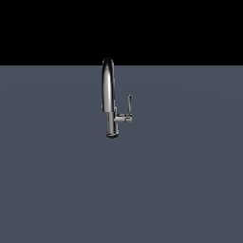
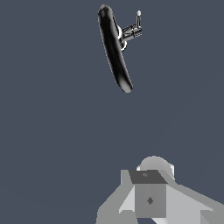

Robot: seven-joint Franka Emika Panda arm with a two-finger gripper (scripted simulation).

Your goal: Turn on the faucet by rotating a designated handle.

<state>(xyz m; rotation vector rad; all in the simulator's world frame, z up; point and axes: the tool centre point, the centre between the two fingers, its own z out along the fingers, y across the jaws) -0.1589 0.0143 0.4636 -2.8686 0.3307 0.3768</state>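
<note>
The faucet (image 1: 108, 95) stands upright on the grey floor near the middle of the exterior view, its chrome spout arching high above a cylindrical base. The handle (image 1: 129, 103) is a thin chrome lever that points straight up from a short chrome stub on the exterior view's right of the base. In the wrist view the faucet (image 2: 114, 48) appears from above as a long dark arch, with the handle (image 2: 138, 17) beside it on its stub. No gripper fingers show in either view. Only grey blocky parts of the arm (image 2: 149, 199) appear in the wrist view, well away from the faucet.
A flat blue-grey floor (image 1: 57, 180) spreads around the faucet, and black background lies above its far edge. No other objects show.
</note>
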